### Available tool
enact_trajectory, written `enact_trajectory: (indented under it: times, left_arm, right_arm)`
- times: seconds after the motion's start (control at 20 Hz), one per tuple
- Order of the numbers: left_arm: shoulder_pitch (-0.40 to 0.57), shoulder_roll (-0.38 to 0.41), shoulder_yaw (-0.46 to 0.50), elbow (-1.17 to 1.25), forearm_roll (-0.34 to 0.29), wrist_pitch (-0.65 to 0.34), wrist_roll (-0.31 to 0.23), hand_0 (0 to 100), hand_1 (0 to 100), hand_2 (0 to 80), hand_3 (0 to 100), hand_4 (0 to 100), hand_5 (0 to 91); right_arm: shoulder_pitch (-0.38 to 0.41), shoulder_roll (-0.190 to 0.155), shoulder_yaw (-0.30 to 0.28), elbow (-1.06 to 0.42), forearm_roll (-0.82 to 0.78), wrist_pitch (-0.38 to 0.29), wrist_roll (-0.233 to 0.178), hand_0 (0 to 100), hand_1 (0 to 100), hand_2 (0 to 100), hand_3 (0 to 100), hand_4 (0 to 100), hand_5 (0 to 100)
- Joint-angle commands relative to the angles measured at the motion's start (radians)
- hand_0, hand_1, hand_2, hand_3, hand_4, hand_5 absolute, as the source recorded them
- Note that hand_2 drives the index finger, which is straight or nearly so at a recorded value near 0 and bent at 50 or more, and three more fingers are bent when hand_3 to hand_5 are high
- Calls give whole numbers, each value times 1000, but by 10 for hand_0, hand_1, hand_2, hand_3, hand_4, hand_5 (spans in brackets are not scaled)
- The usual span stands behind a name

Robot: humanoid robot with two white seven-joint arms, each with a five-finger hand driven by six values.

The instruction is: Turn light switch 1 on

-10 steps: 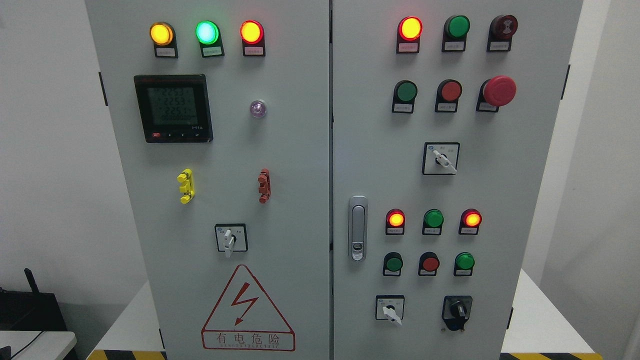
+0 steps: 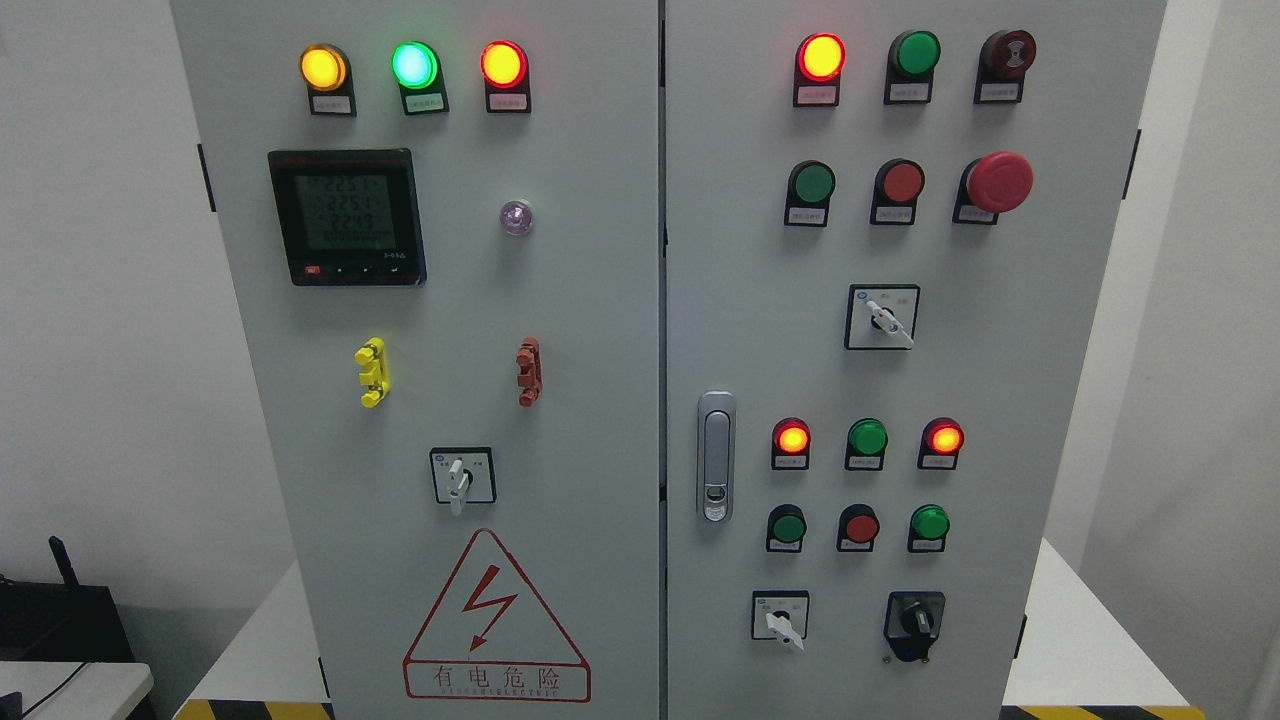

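Scene: grey control cabinet [image 2: 560, 300], indicator lamps lit.
Hands: neither in view; finger state cannot be told.
Advice: identify switch 1 before reaching; labels unreadable.

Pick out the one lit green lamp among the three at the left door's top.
The middle lamp glows green; the yellow lamp sits left of it and the red lamp right.

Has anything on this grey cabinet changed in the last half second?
Only the digits on the black digital meter differ. Nothing was moved, grasped or released; no robot hand shows. The lit lamps, push buttons and white-handled rotary switch look as before.
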Motion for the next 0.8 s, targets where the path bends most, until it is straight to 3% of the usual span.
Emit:
enact_trajectory:
  times: [0.0,0.2,0.3,0.5,0.75]
  left_arm:
    - [7,14,11,-49,-3,-2,-3,340,0,0,0,0,0]
    - [62,29,14,-170,-11,-4,30,340,0,0,0,0,0]
    - [77,37,20,-204,-53,-7,43,337,0,0,0,0,0]
    - [108,48,172,-292,-72,-91,43,337,1,0,0,0,0]
    - [188,69,310,-577,-93,-96,43,342,31,0,0,0,0]
  right_arm:
    - [0,1,17,0,-25,0,0,120,389,0,0,0,0]
    - [0,1,17,0,-25,0,0,120,389,0,0,0,0]
    - [0,1,17,0,-25,0,2,120,389,0,0,0,0]
    - [0,1,17,0,-25,0,0,120,389,0,0,0,0]
    - [0,1,17,0,-25,0,0,120,389,0,0,0,0]
